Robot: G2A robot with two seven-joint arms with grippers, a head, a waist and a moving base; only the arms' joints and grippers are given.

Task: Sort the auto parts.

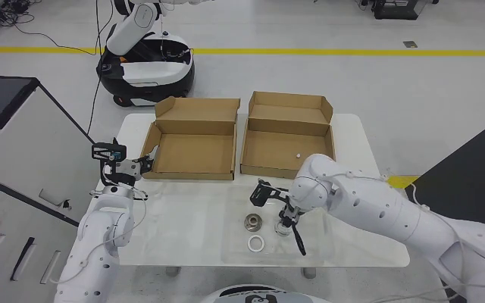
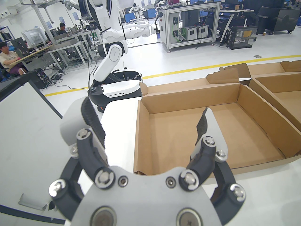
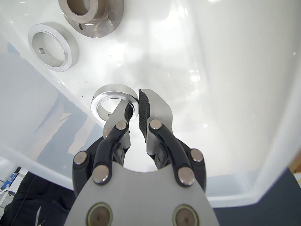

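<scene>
Polished metal, so that small ring (image 3: pixel 112 89) near the flanged hub (image 3: pixel 103 24) on the desk (image 3: pixel 211 71) looks rigid, weighty for its size and slick, and the right claw (image 3: pixel 136 104) is sensibly clamped across its wall, one finger inside, one outside

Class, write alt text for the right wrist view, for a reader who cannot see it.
The right claw pinches the wall of a silver ring on the white table, one finger inside it. A second ring and a flanged hub lie apart.
</scene>
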